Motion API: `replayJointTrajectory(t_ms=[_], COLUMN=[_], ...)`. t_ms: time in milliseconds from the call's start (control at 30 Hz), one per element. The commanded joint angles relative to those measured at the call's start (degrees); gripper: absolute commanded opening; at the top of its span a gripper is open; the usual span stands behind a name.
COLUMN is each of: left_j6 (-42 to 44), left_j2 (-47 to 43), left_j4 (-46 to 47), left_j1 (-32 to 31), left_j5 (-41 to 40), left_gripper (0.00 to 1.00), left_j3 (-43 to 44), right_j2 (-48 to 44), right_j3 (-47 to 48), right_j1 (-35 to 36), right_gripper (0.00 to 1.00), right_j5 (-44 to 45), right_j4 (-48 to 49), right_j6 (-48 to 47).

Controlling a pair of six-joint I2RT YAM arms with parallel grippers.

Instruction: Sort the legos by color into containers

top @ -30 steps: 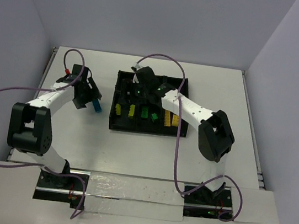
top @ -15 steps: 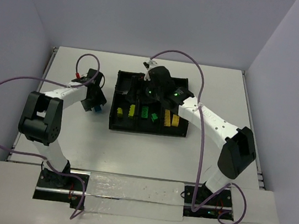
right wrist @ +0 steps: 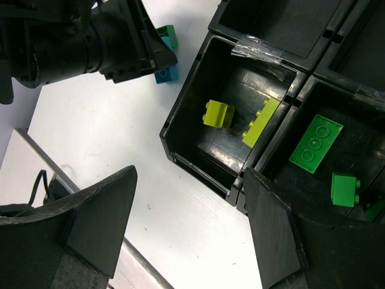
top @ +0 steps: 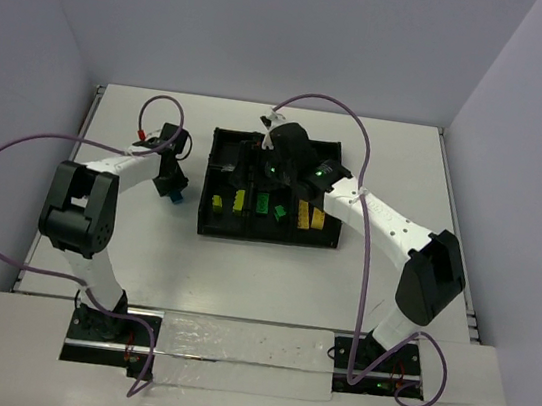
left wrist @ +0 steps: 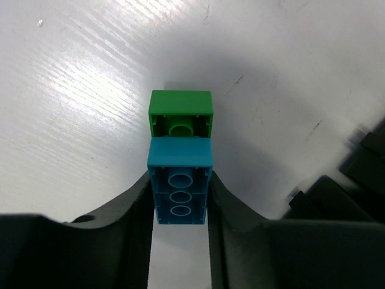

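The teal brick (left wrist: pixel 180 188), a green brick (left wrist: pixel 180 110) joined to its end, is seen in the left wrist view clamped by the left gripper (left wrist: pixel 180 180) on the table (left wrist: pixel 84 90). The right wrist view shows the right gripper (right wrist: pixel 189 180) spread, empty, above the tray (right wrist: pixel 182 91).

Left of the black tray (right wrist: pixel 180 90), a teal brick (left wrist: pixel 180 188) meets a green brick (left wrist: pixel 180 111) on the white table (left wrist: pixel 90 72). The tray holds lime-yellow bricks (right wrist: pixel 218 114) and green pieces (right wrist: pixel 315 144).

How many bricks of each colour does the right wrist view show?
yellow bricks: 2
green bricks: 3, two in the tray, one outside it; another at the edge is unclear
teal brick: 1
total: 6
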Motion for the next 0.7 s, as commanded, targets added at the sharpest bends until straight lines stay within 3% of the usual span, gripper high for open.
replayJointTrajectory(t_ms=[0,100,233,367,500,667], left_j6=[0.4,1.4,6.9,12.3,14.9,8.1], left_j2=[-1.0,-4.0,-15.3,-23.6,-32.1,-35.4], left_j4=[0.6,-1.7,-1.7,2.6,13.9,32.4], left_j1=[-0.3,-0.3,-0.2,0.7,1.4,1.6], left_j5=[-0.6,0.7,8.1,23.8,44.3,67.6], left_gripper=[0.2,0.02,0.0,0.0,0.0,0.0], left_j3=[2.4,3.9,4.9,4.0,1.0,-5.7], right_j2=[-3.3,-4.2,-6.0,-8.1,-12.5,-18.5], right_j3=[-0.2,-0.4,-0.9,-1.8,-4.8,-9.9], right_j1=[0.1,0.1,-0.3,-1.6,-4.0,-8.3], right_gripper=[0.79,0.79,0.79,0.79,0.78,0.77], right_j5=[1.0,1.0,0.5,-2.2,-8.1,-19.1], right_j4=[1.1,1.0,0.7,1.4,4.5,11.7], right_j6=[-0.6,-0.5,-0.9,-0.8,-1.5,-0.4])
